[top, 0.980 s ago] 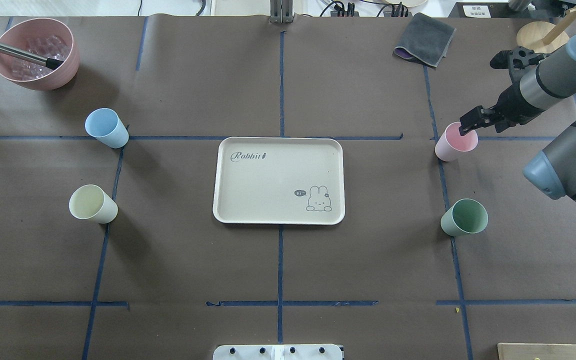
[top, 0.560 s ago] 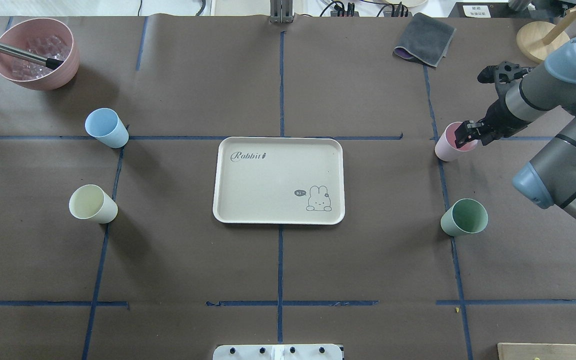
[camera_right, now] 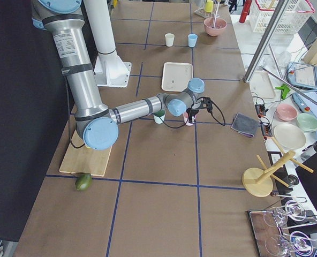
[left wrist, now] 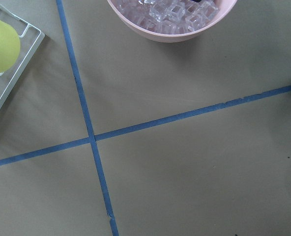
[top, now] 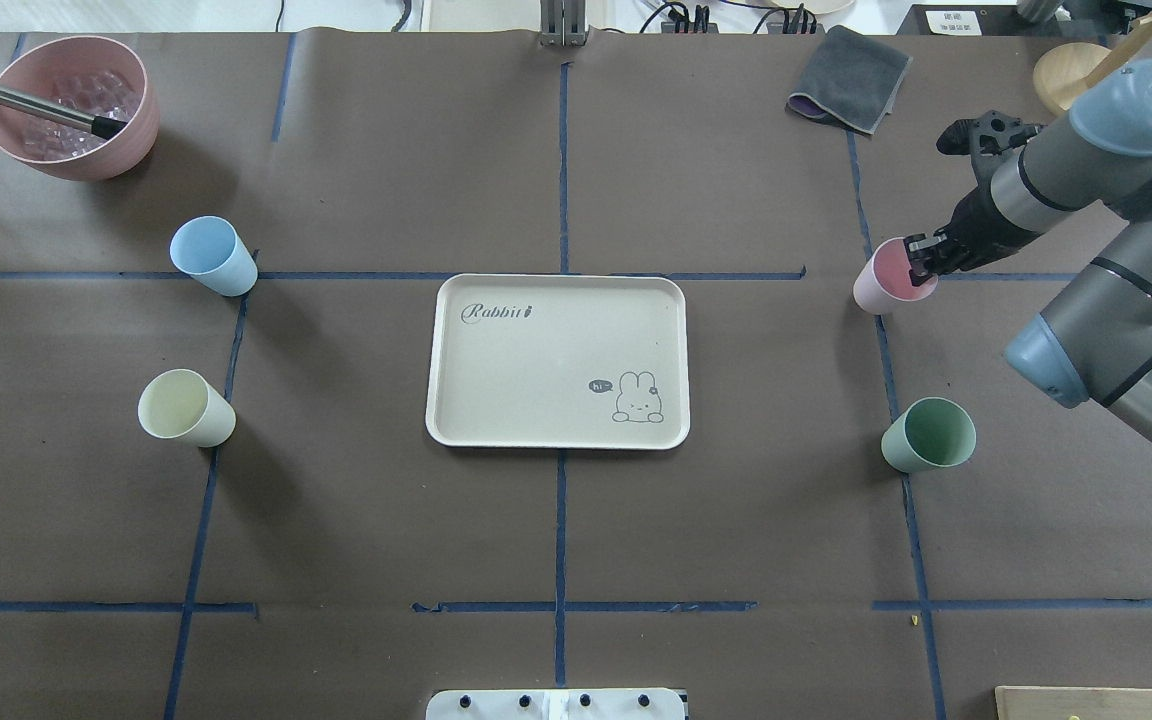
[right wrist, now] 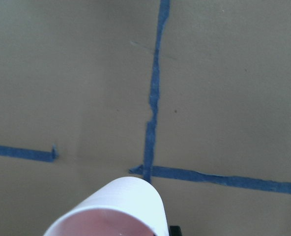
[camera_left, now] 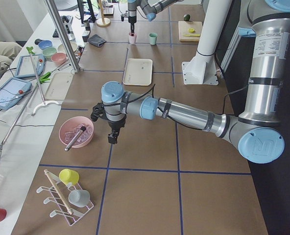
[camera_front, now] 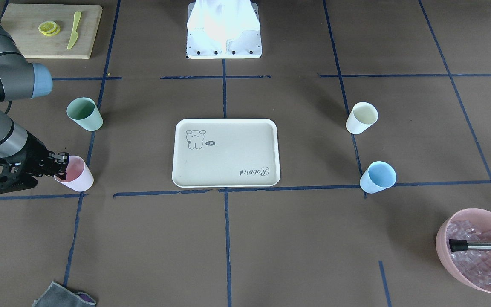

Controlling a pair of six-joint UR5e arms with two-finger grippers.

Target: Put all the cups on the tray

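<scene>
Change: the pink cup [top: 884, 288] is now a little nearer to the tray [top: 556, 350] than one second ago. The right arm has turned with it, and its elbow is now further left in the overhead view.
Right gripper: the right gripper [top: 921, 266] is closed on the rim of the pink cup, on the side away from the tray. One finger is inside the cup and one is outside.
Pink cup: it is to the right of the tray in the overhead view, well apart from it, beside a blue tape line. I cannot tell if its bottom touches the table.
Other cups: the green cup [top: 928, 436], the cream cup [top: 185, 408] and the blue cup [top: 212, 256] are at the same places as before. They stand on the table, and none is on the tray.
Left gripper: the left gripper [camera_left: 113, 137] hangs over the table near the bowl [top: 132, 135]. Only the side view shows it, and the fingers are apart.
Writing: "Rabbit" is in script at one corner of the tray. "hi~" is in a small speech bubble beside the drawn animal at the opposite corner.
Bowl: it is pink and holds ice cubes [top: 46, 140] and a metal handle [top: 16, 97].
</scene>
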